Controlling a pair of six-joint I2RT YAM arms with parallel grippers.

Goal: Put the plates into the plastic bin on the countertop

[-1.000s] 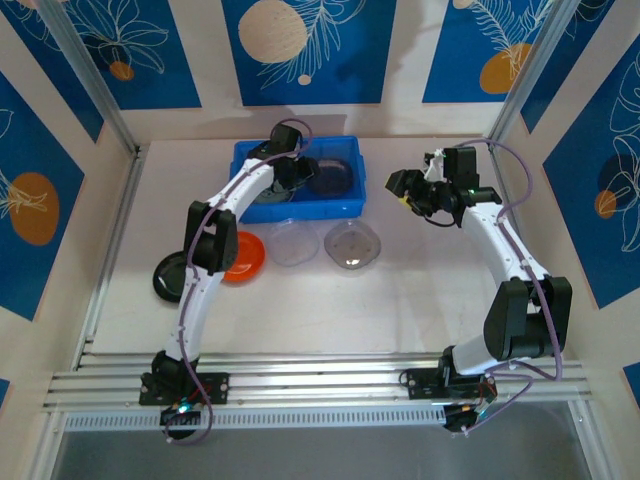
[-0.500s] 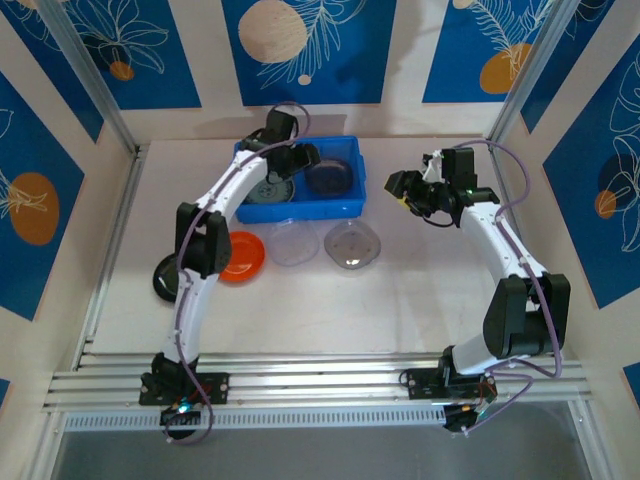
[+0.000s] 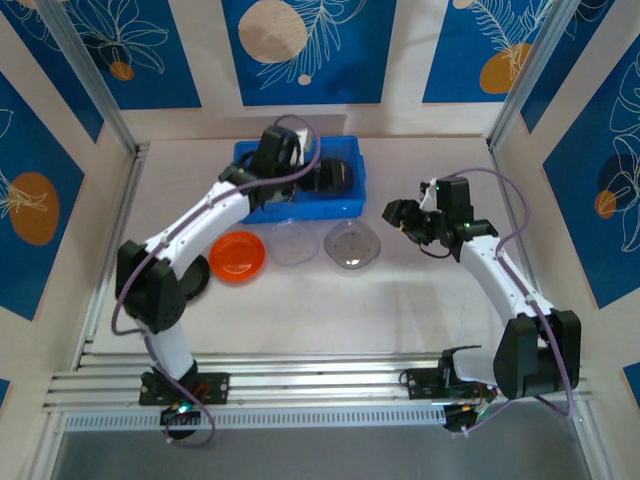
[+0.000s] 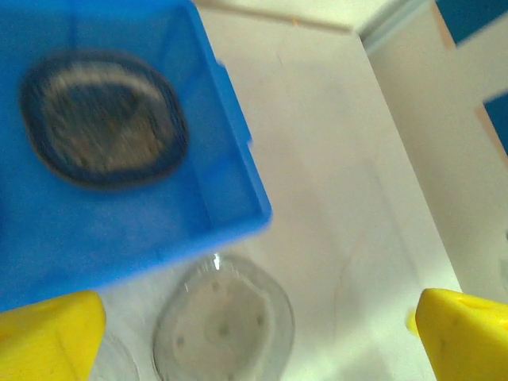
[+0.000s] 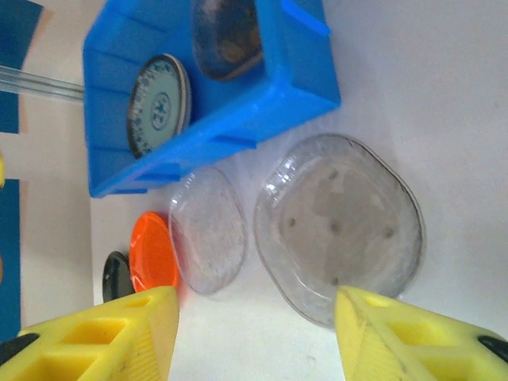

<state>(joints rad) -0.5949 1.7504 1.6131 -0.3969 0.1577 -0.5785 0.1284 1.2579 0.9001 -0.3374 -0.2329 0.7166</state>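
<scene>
1. The left hand (image 4: 254, 341) hangs over the near corner of the plastic bin (image 4: 238, 182), fingers spread wide, empty.
2. The right hand (image 5: 255, 337) hovers above the worktop (image 5: 413, 95), fingers apart, gripping nothing.
3. Inside the bin: a tilted teal-grey plate (image 5: 159, 103) and a smoky plate (image 5: 226, 36).
4. Just outside it lie a small clear plate (image 5: 208, 230), a larger clear plate (image 5: 337, 226), an orange plate (image 5: 155, 250) and a black plate (image 5: 117, 274).

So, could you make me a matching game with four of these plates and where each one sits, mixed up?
1. orange plate
2. teal patterned plate
3. black plate
4. smoky clear plate

A. inside the blue bin
B. leftmost on the countertop
C. in front of the bin's right half
D. between the black plate and a clear plate

Pairs: 1-D, 2-A, 3-B, 4-C.
</scene>
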